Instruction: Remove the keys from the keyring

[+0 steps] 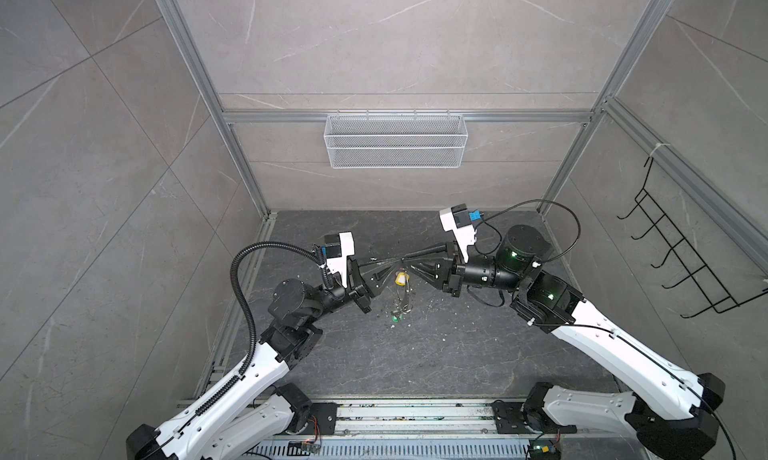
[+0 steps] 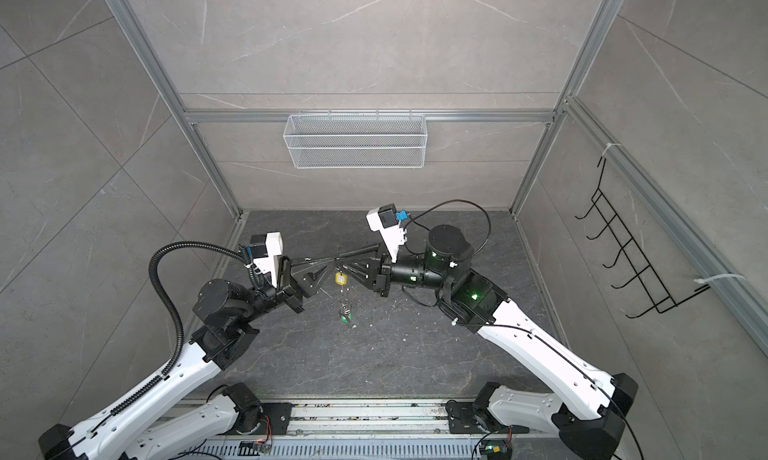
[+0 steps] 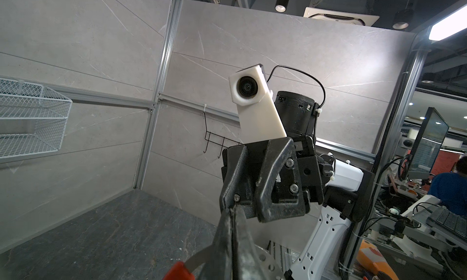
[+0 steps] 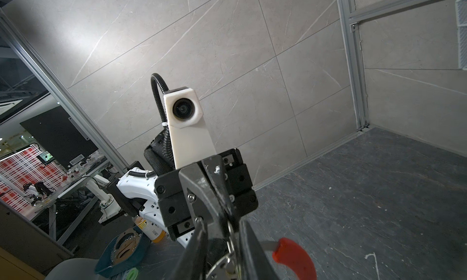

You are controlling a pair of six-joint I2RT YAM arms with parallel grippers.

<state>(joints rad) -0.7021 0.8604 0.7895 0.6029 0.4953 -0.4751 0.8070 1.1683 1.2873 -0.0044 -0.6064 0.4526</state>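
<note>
- White mesh basket (image 1: 395, 140) on back wall, black hook rack (image 1: 683, 241) on side wall; both well apart from the work.
- Left hand (image 1: 392, 262) clamped on the keyring (image 3: 180, 270), held above the tabletop (image 1: 457, 354); fingers hide most of the hoop.
- Right hand (image 1: 409, 264): jaws partly apart around silver split rings (image 4: 230, 230).
- Keys (image 1: 401, 300) hang below, long axis vertical; yellow tag (image 1: 401, 277) uppermost, green tag (image 1: 395, 319) lowest.

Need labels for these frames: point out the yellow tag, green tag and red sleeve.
yellow tag (image 1: 401, 277), a top view, middle of its face.
green tag (image 2: 344, 318), a top view, its green end.
red sleeve (image 4: 294, 259), right wrist view, middle of its curve.
</note>
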